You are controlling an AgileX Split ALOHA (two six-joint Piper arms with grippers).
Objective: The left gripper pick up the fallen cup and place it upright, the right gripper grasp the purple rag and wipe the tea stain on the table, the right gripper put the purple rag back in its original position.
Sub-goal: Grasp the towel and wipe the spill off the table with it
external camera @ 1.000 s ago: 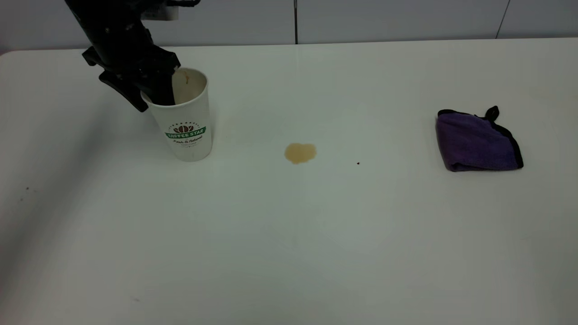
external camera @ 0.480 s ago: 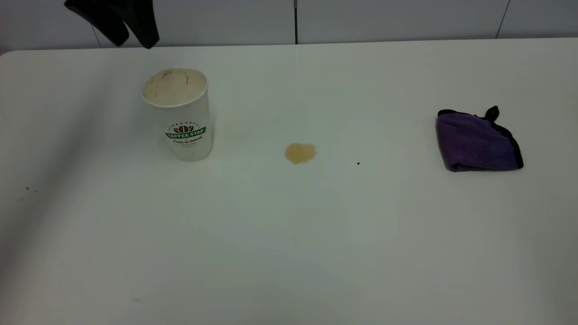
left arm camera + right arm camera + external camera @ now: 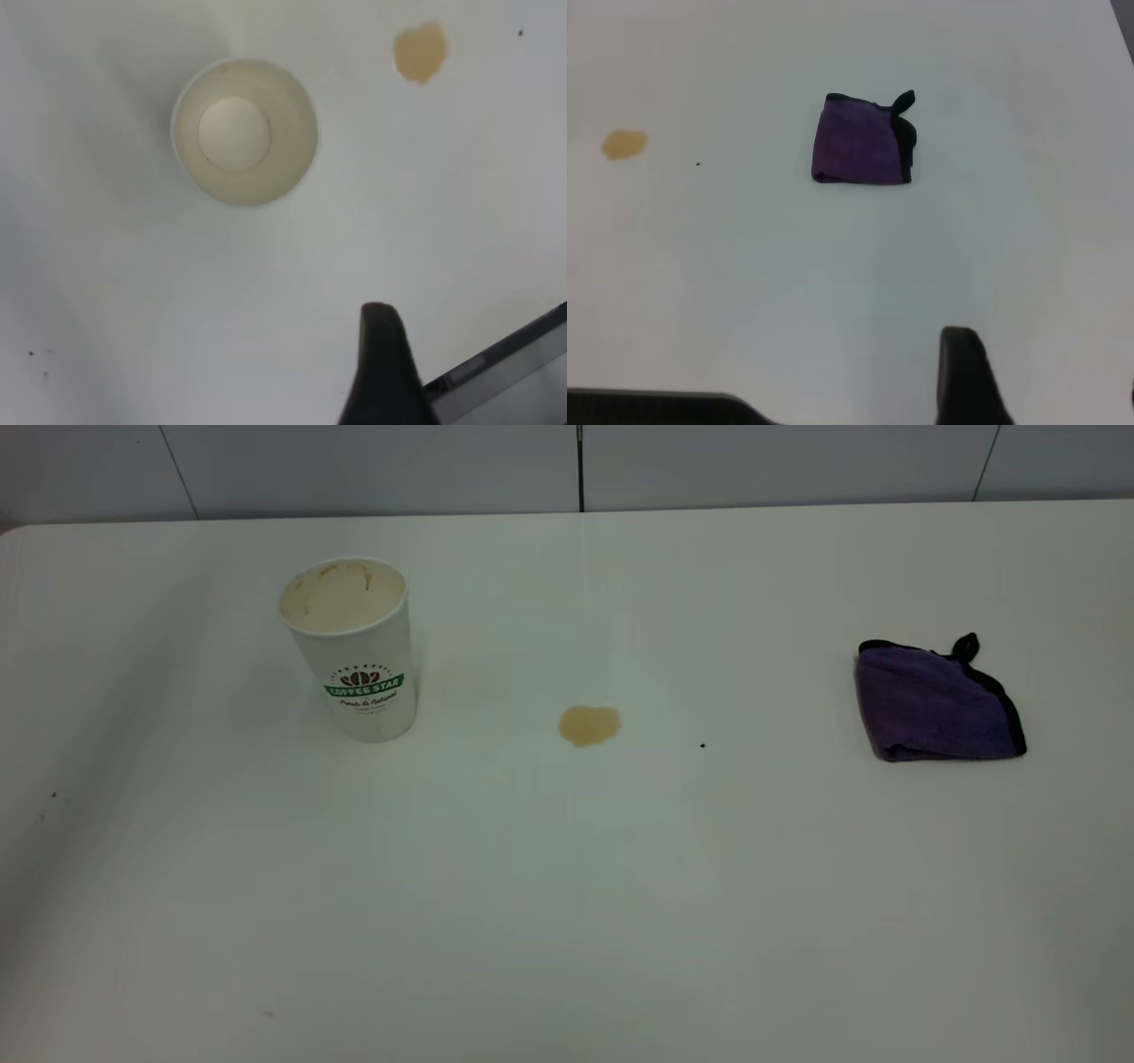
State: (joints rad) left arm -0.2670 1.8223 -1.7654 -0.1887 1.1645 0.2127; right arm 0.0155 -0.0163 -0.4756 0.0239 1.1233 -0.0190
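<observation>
The cup (image 3: 354, 664) stands upright on the white table (image 3: 567, 886), left of centre, with its tea-stained inside facing up (image 3: 244, 131). To its right lies the light-brown tea stain (image 3: 589, 725), which nothing touches. The folded purple rag (image 3: 935, 704) rests at the far right with its black loop tab up. Neither arm shows in the exterior view. My left gripper (image 3: 474, 350) hangs high above and beside the cup, open, with one finger (image 3: 383, 363) showing. My right gripper (image 3: 1050, 363) hovers well clear of the rag (image 3: 859, 152), open and empty.
A tiny dark speck (image 3: 702, 746) lies between stain and rag. A few more specks dot the table's left side (image 3: 53, 795). The wall runs along the table's far edge (image 3: 580, 509). A dark band of the gripper itself (image 3: 656, 405) crosses a corner of the right wrist view.
The left gripper let go of the cup's rim, rose and left the exterior view at the top left. The cup stayed upright; stain and rag are unmoved.
</observation>
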